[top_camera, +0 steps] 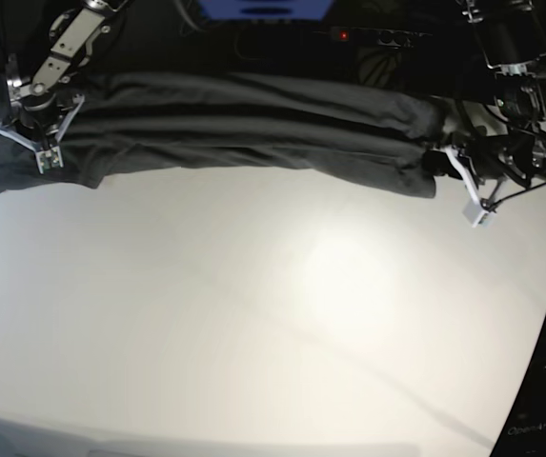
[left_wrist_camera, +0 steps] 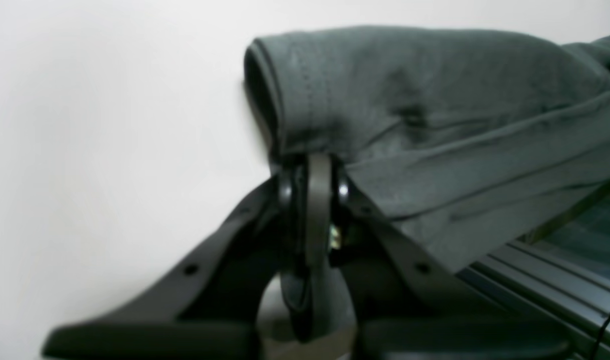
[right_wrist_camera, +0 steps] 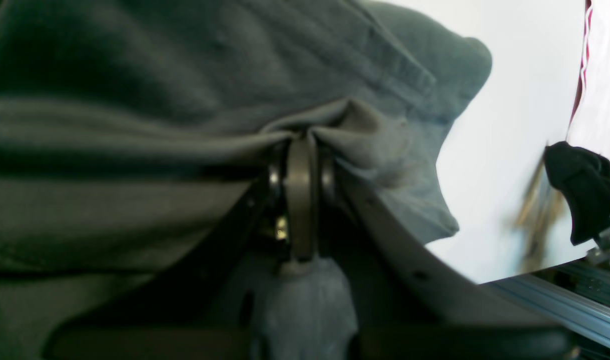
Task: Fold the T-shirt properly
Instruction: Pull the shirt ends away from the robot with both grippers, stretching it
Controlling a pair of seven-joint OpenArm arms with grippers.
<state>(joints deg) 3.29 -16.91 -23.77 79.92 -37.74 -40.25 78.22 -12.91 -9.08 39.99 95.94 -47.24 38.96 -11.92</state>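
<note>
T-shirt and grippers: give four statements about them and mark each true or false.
1. The left gripper is shut on the T-shirt. True.
2. The right gripper hangs open, clear of the cloth. False: it is shut on bunched fabric.
3. The T-shirt is stretched between the two arms along the far side of the white table. True.
4. The T-shirt is bright red with a print. False: it is plain dark grey.

Tabletop glare (wrist views perhaps defocused)
</note>
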